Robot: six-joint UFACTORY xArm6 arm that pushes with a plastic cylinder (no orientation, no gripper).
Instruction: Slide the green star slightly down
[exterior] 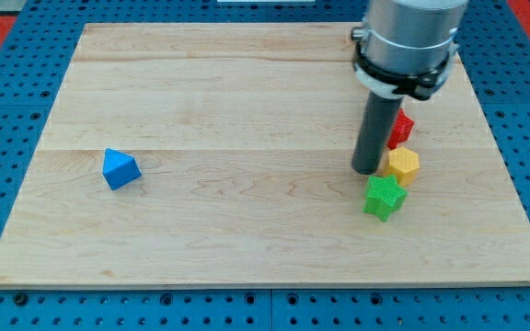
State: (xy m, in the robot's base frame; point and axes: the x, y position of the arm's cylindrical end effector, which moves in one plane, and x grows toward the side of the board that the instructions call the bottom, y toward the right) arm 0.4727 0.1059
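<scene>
The green star lies on the wooden board at the view's lower right. My tip stands just above the star's upper left edge, touching it or nearly so. A yellow hexagon block sits right of the tip and just above the star. A red block lies above the yellow one, partly hidden by my rod.
A blue block lies alone at the view's left. The board's right edge is close to the cluster of blocks. A blue pegboard surface surrounds the board.
</scene>
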